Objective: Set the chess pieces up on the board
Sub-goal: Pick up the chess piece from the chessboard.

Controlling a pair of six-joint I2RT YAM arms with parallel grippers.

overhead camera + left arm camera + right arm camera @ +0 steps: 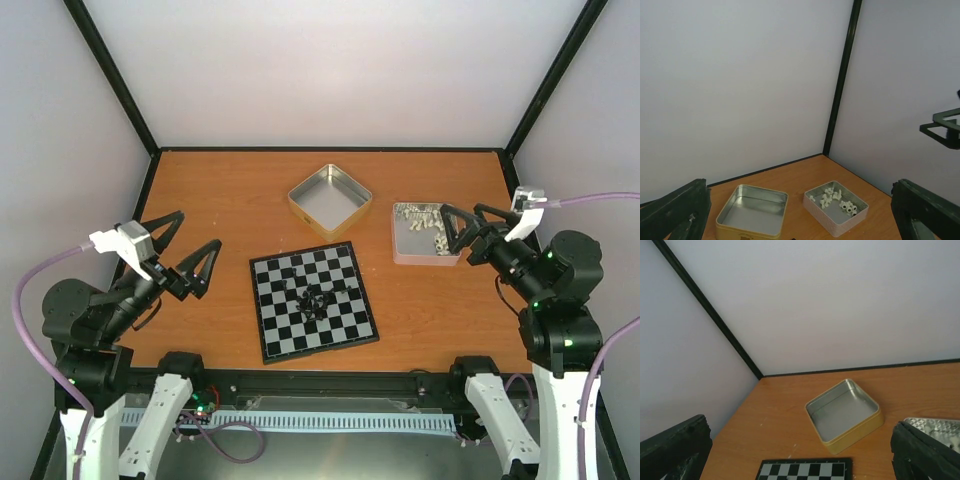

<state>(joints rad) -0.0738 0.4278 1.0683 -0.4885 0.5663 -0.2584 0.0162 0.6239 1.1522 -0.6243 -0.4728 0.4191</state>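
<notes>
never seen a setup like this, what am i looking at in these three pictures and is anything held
Two robot arms are bolted at the near edge of a table. One picture looks down from above; the other two come from a camera on each wrist, so the dark shapes in their bottom corners are that arm's own fingers. On it lie a small chessboard with tiny black pieces heaped at its middle, an empty gold tin, and a silver tin of pale pieces. The left gripper and right gripper both stand open, holding nothing.
</notes>
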